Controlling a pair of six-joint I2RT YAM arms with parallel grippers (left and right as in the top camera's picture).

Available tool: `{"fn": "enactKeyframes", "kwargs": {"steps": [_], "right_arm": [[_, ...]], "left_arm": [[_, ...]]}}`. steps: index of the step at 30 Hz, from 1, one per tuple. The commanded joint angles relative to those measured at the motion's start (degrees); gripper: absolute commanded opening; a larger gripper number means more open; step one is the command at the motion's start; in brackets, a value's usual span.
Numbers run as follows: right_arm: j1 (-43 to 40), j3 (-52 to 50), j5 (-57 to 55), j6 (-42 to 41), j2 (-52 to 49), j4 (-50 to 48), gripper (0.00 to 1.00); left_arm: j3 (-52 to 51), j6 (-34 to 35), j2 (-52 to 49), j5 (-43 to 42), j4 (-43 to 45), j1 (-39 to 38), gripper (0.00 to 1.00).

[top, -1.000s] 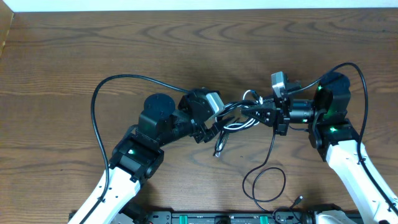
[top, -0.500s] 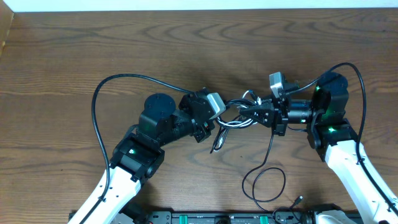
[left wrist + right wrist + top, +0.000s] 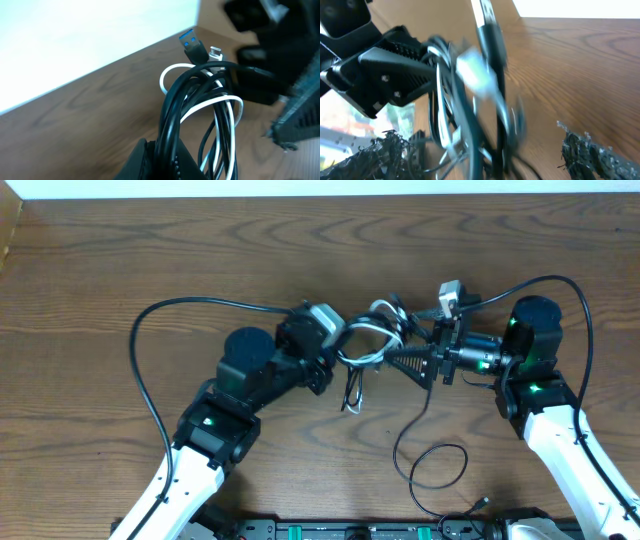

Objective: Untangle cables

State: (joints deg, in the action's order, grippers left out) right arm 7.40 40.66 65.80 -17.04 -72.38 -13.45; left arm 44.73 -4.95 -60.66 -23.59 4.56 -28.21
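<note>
The cables (image 3: 372, 340) form a tangled bundle of black cords and one white cord, hanging between the two arms above the table. My left gripper (image 3: 345, 352) is shut on the black strands (image 3: 170, 120), which run up out of its jaws (image 3: 161, 152). A blue-tongued USB plug (image 3: 192, 44) sticks up at the top of the bundle. My right gripper (image 3: 398, 360) stands open just right of the bundle. In the right wrist view the blurred cables (image 3: 470, 100) pass between its wide-spread fingers (image 3: 387, 150) without being pinched. A black cord trails down to a loop (image 3: 432, 465) on the table.
The wooden table (image 3: 120, 260) lies under both arms. A thick black arm wire (image 3: 150, 350) arcs left of the left arm, and another (image 3: 560, 285) arcs over the right arm. A loose plug end (image 3: 482, 502) rests near the front edge.
My right gripper has opened and let go of the bundle. The left gripper shut on the cables and shifted slightly up and left with them. The trailing cord swung and its loop moved.
</note>
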Motion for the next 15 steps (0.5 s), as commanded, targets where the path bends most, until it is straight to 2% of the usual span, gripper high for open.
{"fn": "enactKeyframes", "kwargs": {"steps": [1,6,15], "right_arm": [[-1.2,0.4,-2.3,-3.4,-0.1,0.1,0.99],[-2.1,0.4,-2.3,-3.6,-0.1,0.9,0.99],[-2.1,0.4,0.6,-3.6,-0.1,2.1,0.99]], "left_arm": [[0.9,11.4,0.1,2.9,0.7,2.9,0.08],[0.9,19.1,0.1,2.6,0.7,6.4,0.08],[0.9,20.3,0.0,3.0,0.6,7.3,0.07]]}}
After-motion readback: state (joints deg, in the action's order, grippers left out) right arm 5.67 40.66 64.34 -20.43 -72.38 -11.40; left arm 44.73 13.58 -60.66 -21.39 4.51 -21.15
